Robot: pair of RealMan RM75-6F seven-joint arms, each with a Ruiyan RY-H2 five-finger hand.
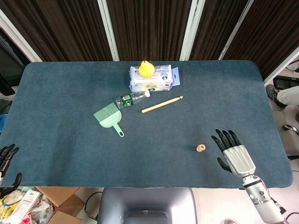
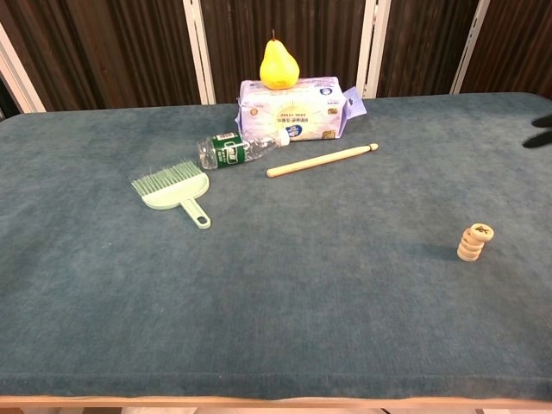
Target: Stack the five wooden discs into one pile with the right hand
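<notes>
Right hand (image 1: 237, 156) lay flat and empty above the table's (image 1: 70, 154) near right corner, fingers spread, just right of the pile (image 2: 473, 242) and not touching it; the chest view showed only dark fingertips (image 2: 542, 133) at the right edge. Left hand (image 1: 5, 162) hung off the near left edge, holding nothing, fingers loosely apart.

The pile of wooden discs stood alone on the cloth, near the right front. It appeared upright, with the top disc sitting slightly askew; the exact disc count could not be confirmed at this size, but no loose disc lay elsewhere, so the stacking looked complete or nearly so.

Handling, as judged: small turned wood, light, stiff, smooth-edged and not fragile. A single disc was best pinched across its rim between thumb and a finger. The column was narrow and tall, so a sideways brush would likely topple it; any correction suited a light touch from above.

Containers: a wipes pack (image 1: 152, 80) lay at the far centre with a pear (image 1: 146, 68) on top, its contents not visible. A plastic bottle (image 1: 131, 99) lay on its side; whether it held liquid could not be told. A green brush (image 1: 109, 116) and a wooden stick (image 1: 162, 104) lay beside it
</notes>
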